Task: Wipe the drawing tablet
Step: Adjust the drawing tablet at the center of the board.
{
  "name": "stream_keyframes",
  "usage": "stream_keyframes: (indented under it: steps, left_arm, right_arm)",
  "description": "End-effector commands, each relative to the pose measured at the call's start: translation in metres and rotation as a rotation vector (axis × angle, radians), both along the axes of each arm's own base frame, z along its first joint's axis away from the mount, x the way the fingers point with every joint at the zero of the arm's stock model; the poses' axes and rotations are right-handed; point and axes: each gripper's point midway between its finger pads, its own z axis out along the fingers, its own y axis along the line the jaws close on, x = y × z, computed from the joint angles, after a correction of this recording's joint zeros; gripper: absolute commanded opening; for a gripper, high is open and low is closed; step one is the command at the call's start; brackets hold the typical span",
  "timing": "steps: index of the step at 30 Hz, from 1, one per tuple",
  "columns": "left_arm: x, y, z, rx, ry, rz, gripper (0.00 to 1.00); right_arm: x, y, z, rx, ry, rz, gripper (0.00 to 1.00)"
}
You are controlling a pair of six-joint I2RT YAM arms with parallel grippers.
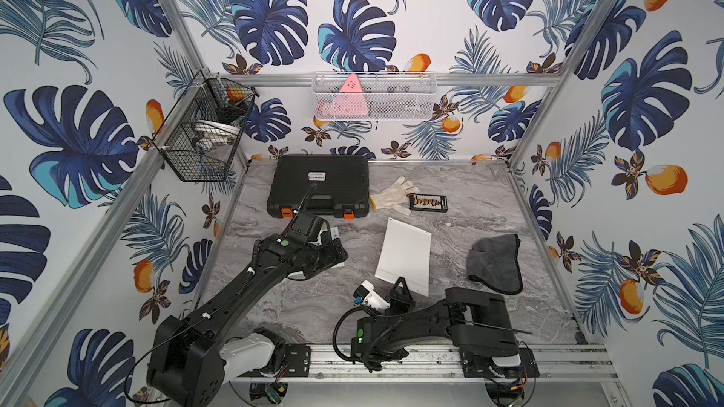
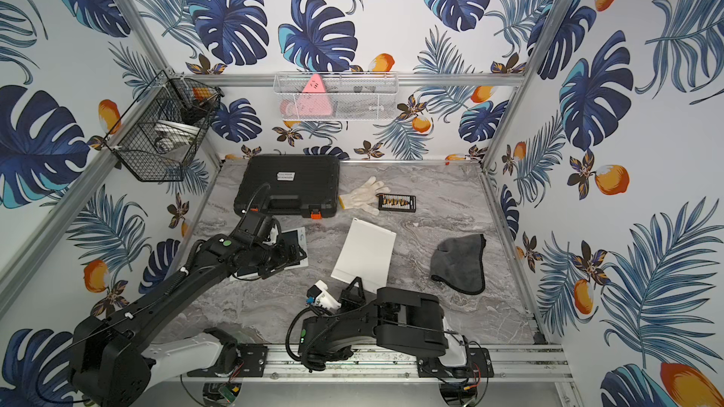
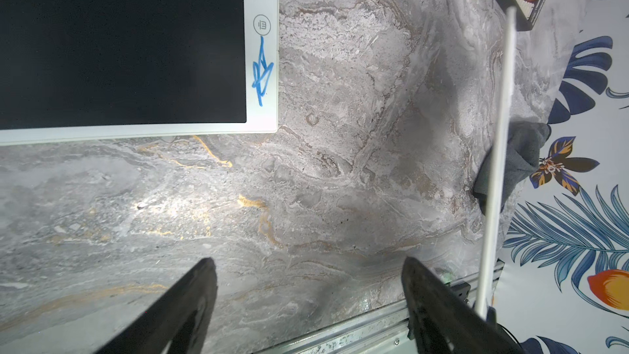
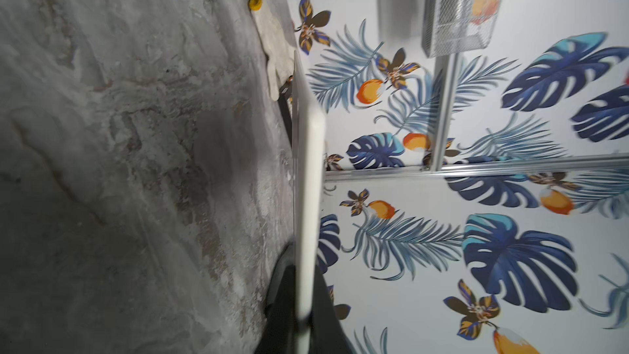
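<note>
The drawing tablet [image 3: 122, 45] has a black screen and a white frame with blue scribbles. It lies flat at the left of the table, mostly hidden under my left arm in both top views [image 1: 335, 233] [image 2: 298, 237]. My left gripper [image 3: 308, 262] [image 1: 333, 254] hovers open over its near edge, holding nothing. My right gripper [image 4: 303, 267] [image 1: 400, 285] is shut on the near edge of a flat white board [image 1: 405, 252] [image 4: 308, 165], which is tilted up off the table. A grey cloth [image 1: 495, 262] [image 3: 524, 154] lies crumpled to the right of the board, untouched.
A black tool case [image 1: 319, 185] stands at the back left. A white work glove [image 1: 393, 193] and a small black tray of orange parts [image 1: 428, 203] lie beside it. Wire baskets [image 1: 374, 97] hang on the walls. An aluminium rail [image 1: 431, 358] runs along the front edge.
</note>
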Motion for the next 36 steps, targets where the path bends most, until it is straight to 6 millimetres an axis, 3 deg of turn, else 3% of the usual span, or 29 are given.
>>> stream_keyframes:
  steps: [1,13,18,23,26,28,32,36]
  left_arm:
    - [0.004,-0.004,-0.001,-0.02,-0.008,-0.02,0.89]
    - [0.007,-0.001,-0.009,-0.03,0.006,-0.018,0.89]
    - [0.009,-0.003,-0.011,-0.042,0.015,-0.03,0.89]
    - [0.015,-0.012,-0.015,-0.072,0.02,-0.061,0.89]
    - [0.016,-0.018,-0.02,-0.091,0.032,-0.092,0.89]
    - [0.013,-0.023,-0.024,-0.112,0.045,-0.112,0.89]
    - [-0.003,-0.039,-0.037,-0.138,0.077,-0.187,0.9]
    - [-0.025,-0.064,-0.053,-0.149,0.107,-0.274,0.94]
  right_arm:
    - [-0.013,0.031,-0.018,0.165,0.22,0.08,0.0]
    - [-0.031,0.047,-0.07,0.098,0.445,0.082,0.03]
    - [-0.034,0.046,-0.073,0.114,0.478,0.081,0.46]
    - [-0.041,0.045,-0.064,0.229,0.553,0.048,0.76]
    - [-0.027,0.039,-0.037,0.468,0.61,-0.079,0.84]
    - [-0.007,0.025,-0.022,0.69,0.675,-0.216,0.88]
    - [0.037,-0.016,-0.012,1.078,0.745,-0.489,0.93]
    - [0.074,-0.042,-0.015,1.294,0.792,-0.707,0.96]
